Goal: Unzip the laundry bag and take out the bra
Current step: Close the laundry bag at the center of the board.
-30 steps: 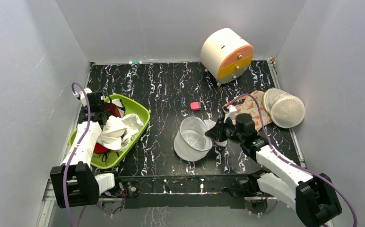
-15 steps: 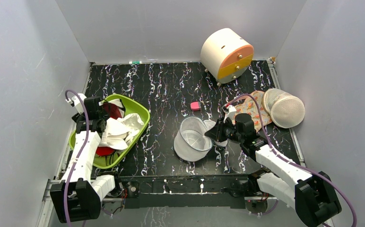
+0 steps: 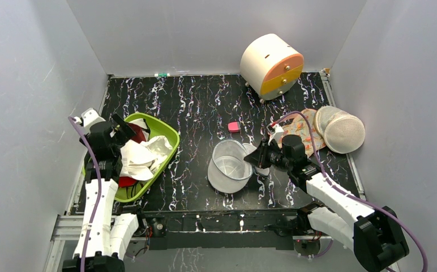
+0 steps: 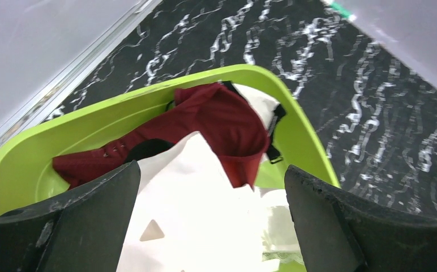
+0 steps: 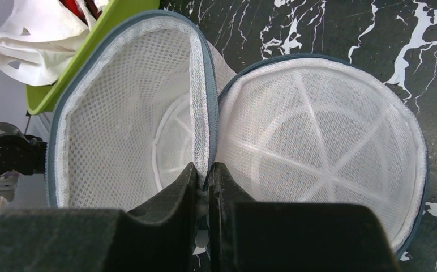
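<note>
Right gripper [image 5: 208,173] is clenched on the rim of the laundry bag [image 5: 318,147], right at the seam where its two mesh halves meet. The bag lies unzipped on the table [image 3: 199,107], in front of the right arm. One half stands up like a cup and the other lies flat beside it. Left gripper [image 4: 210,173] is spread wide and holds nothing. It hangs over the far end of the green tub [image 4: 295,130], its fingers apart from the cloth below.

The bra [image 4: 222,122] lies in that far end of the tub, well apart from the bag. Its near part is buried under white cloth [image 4: 188,221], so only a red cup, a red band and a black strap end show. A second red patch [image 3: 124,181] shows at the tub's near end from above, and I cannot tell what it belongs to. Both left fingers run off the bottom of the left wrist view. In the right wrist view the fingers cover the rim they pinch, so the zip pull is hidden. Only mesh shows inside the bag.

Half a second ago the left gripper sat lower, down among the cloth in the tub. Now it has lifted off. The bag's cupped half now stands more upright, its mouth rounder from above. The right gripper keeps its grip on the rim.
</note>
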Robot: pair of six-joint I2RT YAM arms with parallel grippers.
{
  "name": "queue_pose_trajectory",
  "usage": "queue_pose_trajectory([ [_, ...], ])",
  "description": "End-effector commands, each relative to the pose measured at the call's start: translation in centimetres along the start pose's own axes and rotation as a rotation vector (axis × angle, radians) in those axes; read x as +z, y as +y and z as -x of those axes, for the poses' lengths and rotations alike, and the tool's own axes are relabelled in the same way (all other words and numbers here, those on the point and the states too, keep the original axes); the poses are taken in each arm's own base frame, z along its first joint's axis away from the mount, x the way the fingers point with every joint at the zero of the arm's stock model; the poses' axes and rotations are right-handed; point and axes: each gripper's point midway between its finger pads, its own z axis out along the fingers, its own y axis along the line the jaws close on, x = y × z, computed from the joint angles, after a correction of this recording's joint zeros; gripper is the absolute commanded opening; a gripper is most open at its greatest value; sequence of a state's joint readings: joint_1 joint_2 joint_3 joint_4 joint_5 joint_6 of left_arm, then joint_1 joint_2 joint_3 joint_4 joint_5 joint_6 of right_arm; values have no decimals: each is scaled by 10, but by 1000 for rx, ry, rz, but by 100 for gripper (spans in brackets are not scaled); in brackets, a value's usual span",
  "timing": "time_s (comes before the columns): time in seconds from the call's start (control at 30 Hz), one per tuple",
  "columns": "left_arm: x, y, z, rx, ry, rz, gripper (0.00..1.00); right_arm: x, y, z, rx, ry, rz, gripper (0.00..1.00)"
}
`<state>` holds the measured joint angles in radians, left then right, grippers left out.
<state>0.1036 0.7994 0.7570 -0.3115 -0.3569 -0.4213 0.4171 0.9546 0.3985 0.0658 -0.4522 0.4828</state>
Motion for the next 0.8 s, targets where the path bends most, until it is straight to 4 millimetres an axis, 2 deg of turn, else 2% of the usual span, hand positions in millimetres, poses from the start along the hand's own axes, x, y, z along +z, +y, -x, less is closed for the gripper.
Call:
queue_pose_trajectory([
  [0.0,-13,-26,11,16,-39,-171,98,-1,29,49,-12,-137,77,0],
  [0.23,-24,-56,9,56,-41,-353,98,4,39,79,13,-203,86,0],
  [0.3,-31,-73,5,76,-35,-453,98,7,40,87,10,-215,81,0],
  [0.4,-48,-109,-7,105,0,-672,98,13,36,94,-4,-219,60,0],
  [0.53,-68,-141,-21,127,54,-890,98,27,28,92,2,-173,39,0],
  [0.67,-74,-151,-34,166,110,-924,98,34,21,79,25,-101,16,0],
  [0.77,-82,-156,-41,206,117,-937,98,33,20,75,19,-72,7,14],
])
